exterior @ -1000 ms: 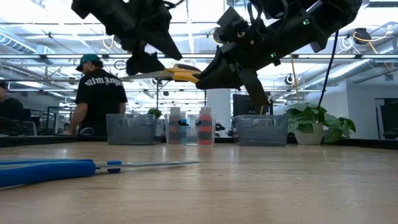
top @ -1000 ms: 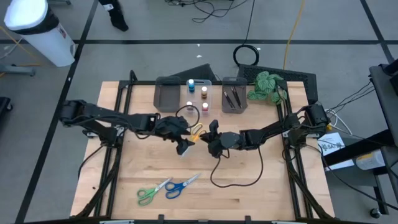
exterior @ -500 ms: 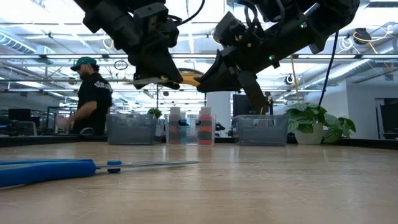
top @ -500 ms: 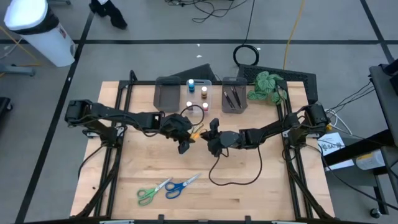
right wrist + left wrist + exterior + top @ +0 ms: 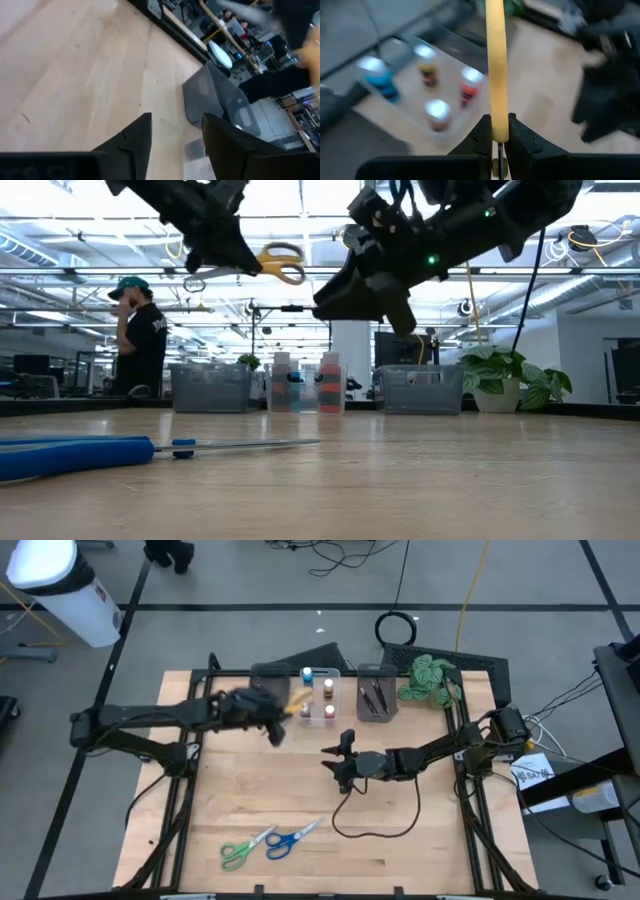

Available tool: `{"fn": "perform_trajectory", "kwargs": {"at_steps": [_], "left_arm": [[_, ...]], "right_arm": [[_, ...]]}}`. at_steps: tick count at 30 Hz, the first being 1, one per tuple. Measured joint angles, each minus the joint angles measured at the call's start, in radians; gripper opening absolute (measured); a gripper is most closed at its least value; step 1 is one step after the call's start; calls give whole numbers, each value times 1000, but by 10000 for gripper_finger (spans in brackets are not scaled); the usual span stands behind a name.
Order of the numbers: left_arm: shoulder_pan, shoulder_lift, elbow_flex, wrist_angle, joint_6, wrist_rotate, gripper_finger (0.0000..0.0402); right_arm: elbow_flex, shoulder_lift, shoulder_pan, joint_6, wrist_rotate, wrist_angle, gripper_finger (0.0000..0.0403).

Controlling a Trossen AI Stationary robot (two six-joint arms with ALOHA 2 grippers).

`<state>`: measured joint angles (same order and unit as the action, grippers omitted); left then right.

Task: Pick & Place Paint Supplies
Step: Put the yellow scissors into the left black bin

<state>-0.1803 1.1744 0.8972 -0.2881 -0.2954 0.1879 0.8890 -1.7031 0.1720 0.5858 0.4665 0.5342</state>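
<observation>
The left gripper (image 5: 496, 145) is clamped on the yellow-handled scissors (image 5: 270, 263), held aloft near the tabletop's far edge, beside the clear pot tray (image 5: 316, 700). Pinched only by the blades, they could swing or slip onto the pots. The right gripper (image 5: 172, 135) hangs mid-table, parted and empty.

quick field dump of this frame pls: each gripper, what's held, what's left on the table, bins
left gripper: shut on yellow scissors, raised near the clear bin
right gripper: open, empty, mid-table
on table: green scissors, blue scissors, front edge
clear bin: paint pots
right grey bin: dark brushes
left grey bin: contents hidden by arm
</observation>
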Motion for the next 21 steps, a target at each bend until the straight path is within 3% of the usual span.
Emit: {"fn": "perform_trajectory", "kwargs": {"at_steps": [5, 12, 17, 21], "left_arm": [[-166, -72, -109, 115, -15, 4, 29], [-429, -68, -387, 533, -221, -47, 29], [-505, -15, -496, 777, -319, -50, 29], [-510, 46, -501, 802, -323, -8, 32]], "right_arm": [[0, 0, 1, 0, 1, -5, 164], [0, 0, -2, 1, 1, -11, 153], [0, 0, -2, 1, 1, -7, 150], [0, 0, -7, 1, 0, -7, 150]]}}
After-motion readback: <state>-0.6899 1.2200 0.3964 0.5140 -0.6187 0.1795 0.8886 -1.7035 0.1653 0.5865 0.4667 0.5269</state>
